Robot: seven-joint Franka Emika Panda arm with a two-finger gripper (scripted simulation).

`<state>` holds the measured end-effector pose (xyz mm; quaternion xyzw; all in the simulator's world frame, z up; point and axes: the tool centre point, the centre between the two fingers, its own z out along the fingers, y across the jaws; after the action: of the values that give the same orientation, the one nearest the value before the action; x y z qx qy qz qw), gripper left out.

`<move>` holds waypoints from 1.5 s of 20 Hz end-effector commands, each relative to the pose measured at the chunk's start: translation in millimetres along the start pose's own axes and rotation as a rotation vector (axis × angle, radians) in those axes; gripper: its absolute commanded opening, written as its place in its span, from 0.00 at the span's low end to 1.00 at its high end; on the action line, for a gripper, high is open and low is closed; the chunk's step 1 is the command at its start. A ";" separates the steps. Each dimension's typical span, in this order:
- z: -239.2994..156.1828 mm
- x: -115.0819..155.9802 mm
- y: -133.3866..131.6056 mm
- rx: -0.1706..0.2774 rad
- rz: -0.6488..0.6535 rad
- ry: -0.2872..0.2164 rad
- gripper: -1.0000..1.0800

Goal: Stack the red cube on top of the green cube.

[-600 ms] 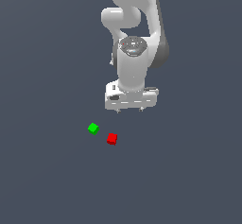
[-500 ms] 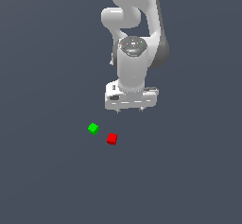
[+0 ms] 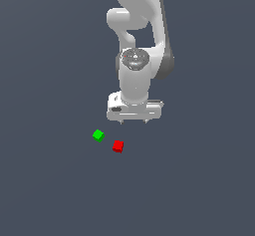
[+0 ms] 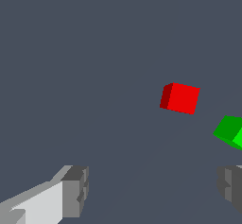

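the gripper (image 3: 134, 122) hung wide open and empty above the red cube (image 3: 118, 146), near the green cube (image 3: 98, 135); centring squarely before descending looked wise.

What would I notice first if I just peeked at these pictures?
Probably the big white robot arm hanging over the plain dark grey floor, its open gripper empty. Then two tiny bright cubes below it: the red cube and the green cube, close together but apart, green towards the exterior view's left.
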<state>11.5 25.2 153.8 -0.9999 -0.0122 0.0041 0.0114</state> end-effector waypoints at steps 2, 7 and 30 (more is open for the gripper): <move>15.9 10.2 12.3 -0.005 0.040 0.001 0.96; 45.1 29.3 36.6 -0.014 0.117 0.005 0.96; 104.9 51.5 71.9 -0.022 0.219 0.010 0.96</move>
<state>64.4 -42.9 54.5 -0.9953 0.0969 -0.0004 -0.0002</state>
